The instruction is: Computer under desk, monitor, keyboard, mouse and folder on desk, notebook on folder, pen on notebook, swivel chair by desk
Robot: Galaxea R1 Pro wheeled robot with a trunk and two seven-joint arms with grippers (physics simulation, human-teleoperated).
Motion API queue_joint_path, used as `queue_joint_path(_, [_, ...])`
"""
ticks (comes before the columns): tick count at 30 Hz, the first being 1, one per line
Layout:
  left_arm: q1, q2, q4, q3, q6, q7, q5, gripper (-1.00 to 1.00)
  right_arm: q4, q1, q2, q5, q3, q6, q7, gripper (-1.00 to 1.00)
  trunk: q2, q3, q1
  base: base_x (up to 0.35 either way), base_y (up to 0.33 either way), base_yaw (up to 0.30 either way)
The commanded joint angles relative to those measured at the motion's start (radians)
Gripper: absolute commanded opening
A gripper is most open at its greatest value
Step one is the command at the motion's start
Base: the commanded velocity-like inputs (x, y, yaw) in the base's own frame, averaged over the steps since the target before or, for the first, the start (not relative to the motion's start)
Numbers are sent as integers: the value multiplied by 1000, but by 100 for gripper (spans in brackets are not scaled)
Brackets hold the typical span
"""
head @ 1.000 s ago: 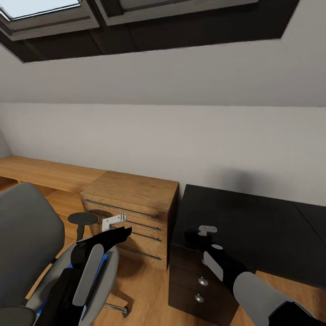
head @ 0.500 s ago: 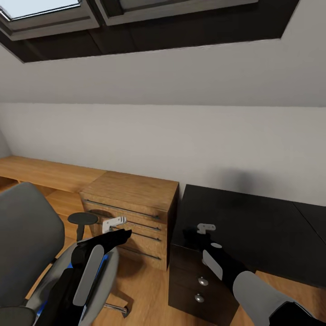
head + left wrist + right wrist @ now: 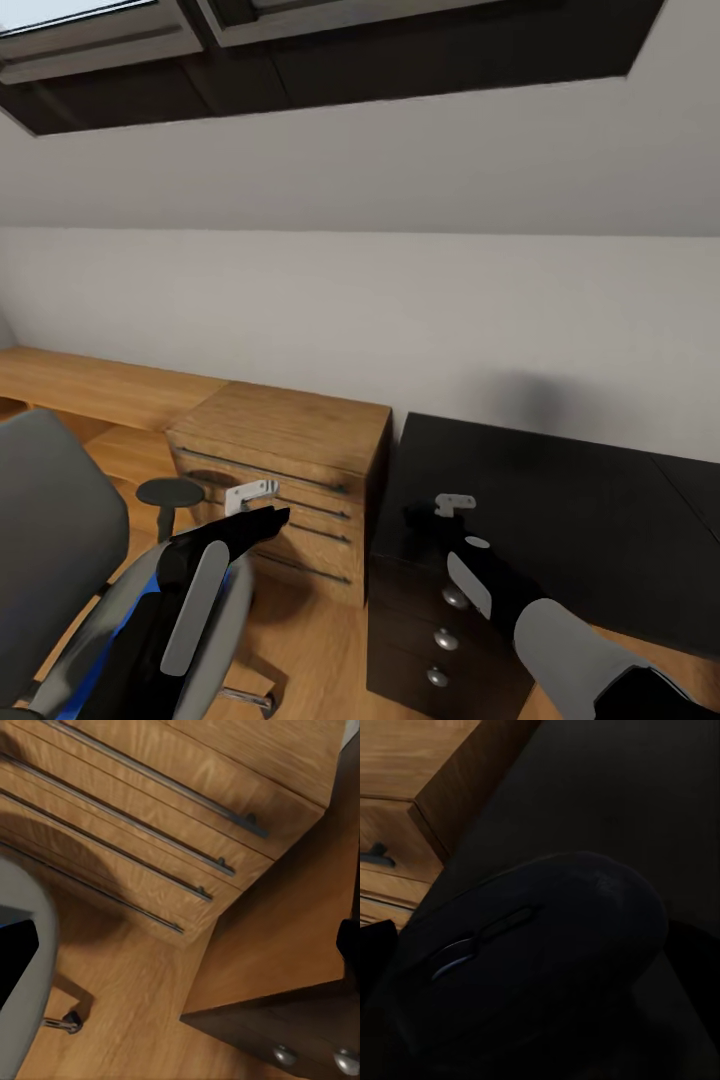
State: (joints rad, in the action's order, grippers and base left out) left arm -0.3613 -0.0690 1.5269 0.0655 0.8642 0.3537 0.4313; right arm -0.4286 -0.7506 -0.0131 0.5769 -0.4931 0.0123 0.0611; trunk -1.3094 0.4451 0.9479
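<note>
Carrying mouse (image 3: pixel 536 975) in closed right gripper (image 3: pixel 455 507) over desk (image 3: pixel 560 500); left gripper (image 3: pixel 250 494) grip unclear; folder etc. pending.

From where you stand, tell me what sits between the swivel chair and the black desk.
In the head view, a wooden drawer chest stands between the swivel chair and the black desk, a narrow gap from the desk's side.

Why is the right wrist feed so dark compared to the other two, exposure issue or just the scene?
Looks like scene, not exposure: in the right wrist view a black mouse sits close to the lens over the black desk, while the wooden drawer unit at the edge renders normally. Head view is evenly lit, with a soft shadow on the wall. Left wrist view is bright, slightly soft.
</note>
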Motion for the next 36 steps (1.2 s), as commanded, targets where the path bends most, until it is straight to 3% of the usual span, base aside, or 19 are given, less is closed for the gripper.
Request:
queue_joint_path(1, [-1,0,1,0,3,10,11,100,0,-1,1,9,-8,1,6,-100,-1,1,0,266,0,0])
queue_joint_path(8, [-1,0,1,0,4,8,12,100,0,-1,-1,10,-9,-13,5,-100,-1,1,0,117,0,0])
queue_joint_path(12, [-1,-2,5,-17,4,10,12,100,-1,-1,-4,10,-7,-88,4,-100,-1,1,0,9,0,0])
queue_joint_path(18, [-1,-4,5,-26,4,11,12,100,-1,-1,-13,9,-7,-117,3,-100,-1,1,0,1,0,0])
queue_joint_path(32, [-1,-5,6,-26,4,13,12,100,0,-1,-23,8,-7,-121,6,-100,-99,45,54,0,0,0])
queue_joint_path(36, [-1,-5,6,-26,4,13,11,100,1,-1,-24,8,-7,-121,8,-100,-99,45,54,0,0,0])
